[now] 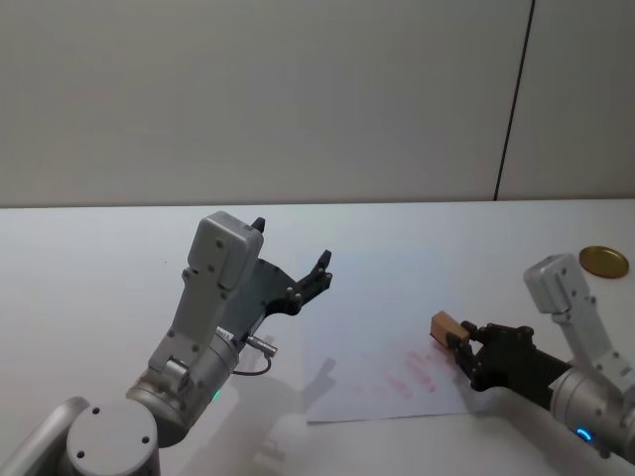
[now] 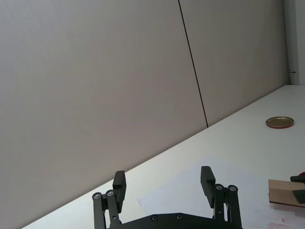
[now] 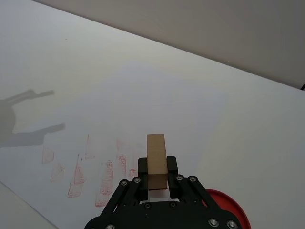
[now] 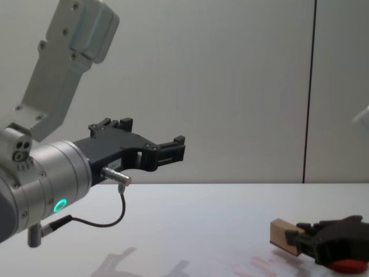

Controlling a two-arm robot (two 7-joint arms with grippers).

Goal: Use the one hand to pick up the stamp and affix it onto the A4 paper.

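Note:
My right gripper (image 1: pixel 458 339) is shut on the stamp (image 1: pixel 444 326), a small pale wooden block that sticks out forward between its black fingers. It holds the stamp (image 4: pixel 282 235) low over the right part of the A4 paper (image 1: pixel 367 327). The white sheet bears several faint red stamp marks (image 3: pixel 95 171). In the right wrist view the stamp (image 3: pixel 156 160) points out over the paper (image 3: pixel 157 95) from the gripper (image 3: pixel 157 168). My left gripper (image 1: pixel 293 243) hangs raised and open, well above the table to the left of the sheet, holding nothing (image 2: pixel 163 176).
A flat round red disc (image 3: pixel 224 202) lies just under my right gripper. A gold round lid (image 1: pixel 603 261) sits at the far right of the white table (image 1: pixel 99 258). A grey wall stands behind the table.

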